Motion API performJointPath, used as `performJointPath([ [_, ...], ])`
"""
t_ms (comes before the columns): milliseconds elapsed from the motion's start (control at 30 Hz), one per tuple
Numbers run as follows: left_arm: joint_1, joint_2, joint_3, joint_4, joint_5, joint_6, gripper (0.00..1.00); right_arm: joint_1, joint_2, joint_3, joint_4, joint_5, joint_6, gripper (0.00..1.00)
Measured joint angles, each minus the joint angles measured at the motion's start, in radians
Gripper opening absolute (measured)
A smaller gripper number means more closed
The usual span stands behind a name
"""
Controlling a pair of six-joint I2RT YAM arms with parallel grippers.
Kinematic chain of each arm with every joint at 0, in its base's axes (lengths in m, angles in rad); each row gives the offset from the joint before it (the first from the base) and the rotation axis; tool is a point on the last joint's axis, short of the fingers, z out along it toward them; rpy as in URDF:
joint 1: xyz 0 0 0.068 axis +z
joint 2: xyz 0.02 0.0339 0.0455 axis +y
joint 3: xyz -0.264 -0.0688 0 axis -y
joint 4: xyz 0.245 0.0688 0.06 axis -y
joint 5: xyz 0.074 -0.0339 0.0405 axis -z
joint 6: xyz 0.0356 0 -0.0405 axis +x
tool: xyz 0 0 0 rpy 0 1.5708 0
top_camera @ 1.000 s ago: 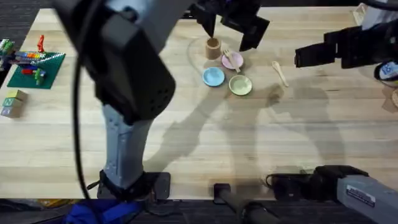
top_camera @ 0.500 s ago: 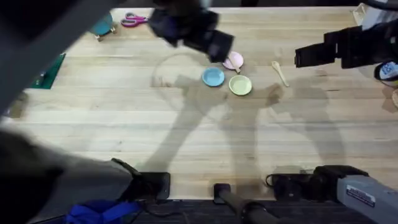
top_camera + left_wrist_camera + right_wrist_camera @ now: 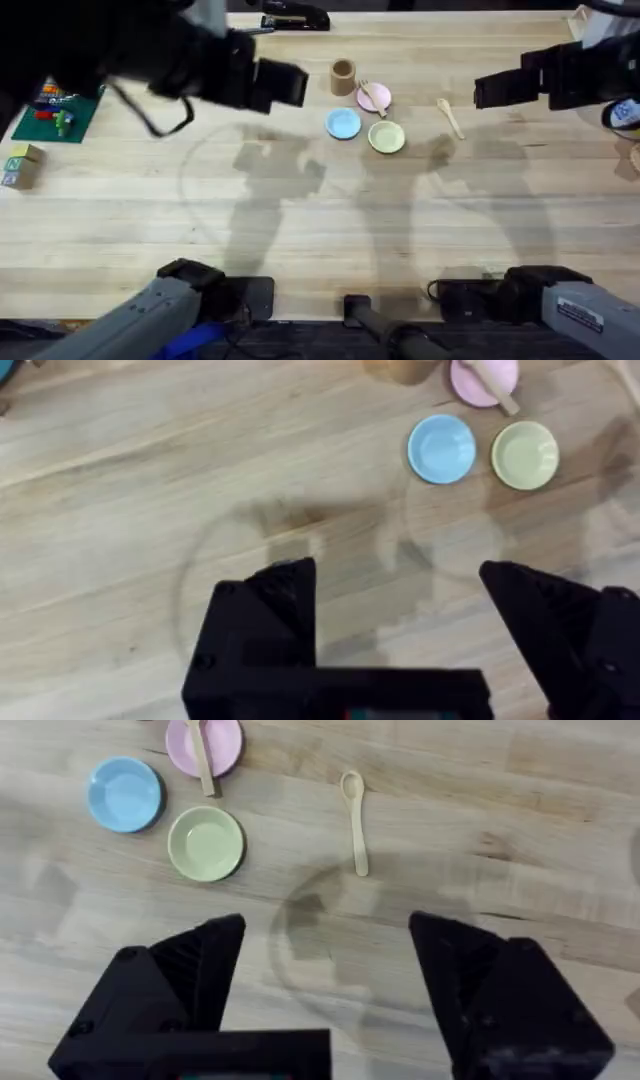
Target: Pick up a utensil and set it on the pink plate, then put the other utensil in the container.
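The small wooden fork lies across the pink plate, its handle reaching past the rim. Just left of the plate stands the brown container. The wooden spoon rests on the table to the right of the plates. My left gripper hovers left of the container, and its wrist view shows it open and empty above bare wood, with the pink plate far off. My right gripper hangs right of the spoon, also open, with the spoon ahead of its fingers.
A light-blue plate and a pale-yellow plate sit just in front of the pink one. A black stapler lies at the back edge. A green brick baseplate and wooden blocks are at the far left.
My left arm has swung away from above the container and pink plate toward the left. The fork stays on the pink plate. The right arm and the spoon have not moved.
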State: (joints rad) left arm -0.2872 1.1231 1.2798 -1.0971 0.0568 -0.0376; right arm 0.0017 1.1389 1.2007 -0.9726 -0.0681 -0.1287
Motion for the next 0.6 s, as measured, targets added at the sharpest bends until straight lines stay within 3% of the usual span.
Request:
performJointPath([
  [267,0.148,-0.171,-0.153,0.063,0.166,0.152,0.993,0.0,0.0,0.0,0.0,0.0,0.0,0.998],
  [600,0.315,-0.127,-0.21,0.14,0.444,0.464,0.995,0.0,0.0,0.0,0.0,0.0,0.0,0.998],
])
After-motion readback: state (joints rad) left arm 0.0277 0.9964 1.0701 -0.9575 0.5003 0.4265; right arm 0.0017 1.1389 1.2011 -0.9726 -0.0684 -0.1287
